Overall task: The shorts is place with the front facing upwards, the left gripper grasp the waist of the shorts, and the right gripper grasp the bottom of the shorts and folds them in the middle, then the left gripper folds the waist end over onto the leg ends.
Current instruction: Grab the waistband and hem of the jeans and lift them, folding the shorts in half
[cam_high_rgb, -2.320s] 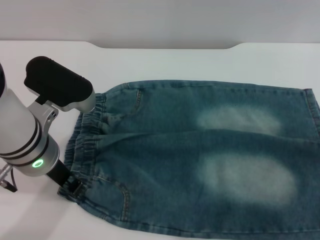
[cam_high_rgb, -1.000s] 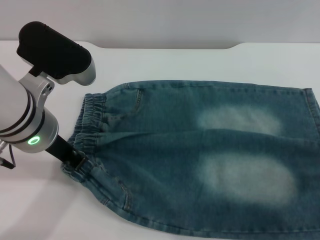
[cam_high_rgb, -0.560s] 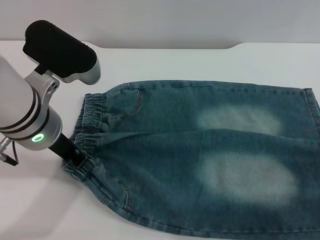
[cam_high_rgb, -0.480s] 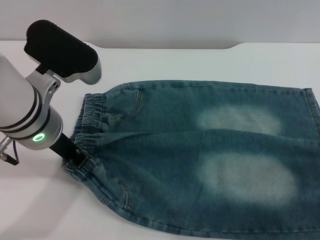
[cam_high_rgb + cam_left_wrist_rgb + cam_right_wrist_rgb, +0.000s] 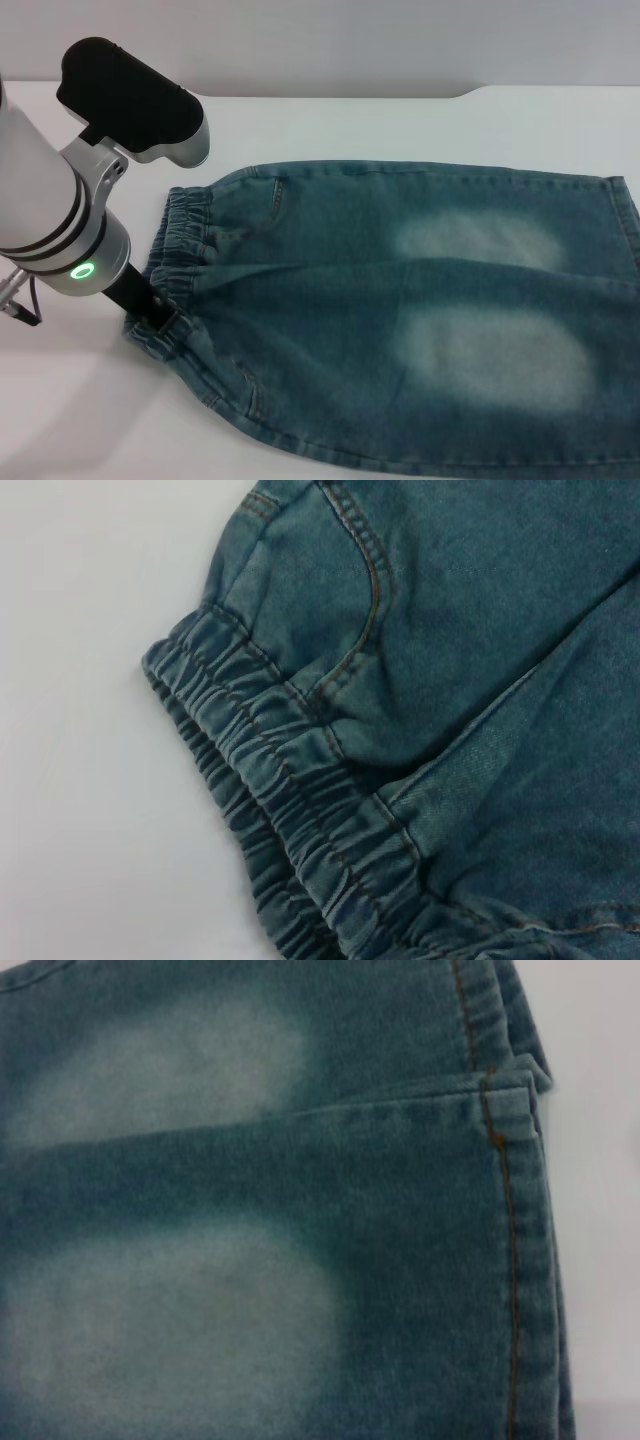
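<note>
The blue denim shorts point(image 5: 400, 320) lie front up on the white table, with the puckered waist point(image 5: 180, 240) at the left and the leg ends point(image 5: 622, 230) at the right edge of the head view. My left gripper point(image 5: 152, 312), on the arm with the green light, is shut on the near corner of the waist, which is bunched up around it. The left wrist view shows the gathered waist point(image 5: 290, 820) and a pocket seam close up. The right wrist view looks down on the hemmed leg ends point(image 5: 510, 1260). The right gripper itself does not show.
The white table point(image 5: 350, 125) runs around the shorts, with bare surface behind them and to the left. Its far edge has a shallow recess against a grey wall. The shorts reach the head view's right and bottom edges.
The left arm has risen and shifted slightly right, holding the waist corner. That corner and the shorts' near edge have been drawn up and inward since the earliest frame.
</note>
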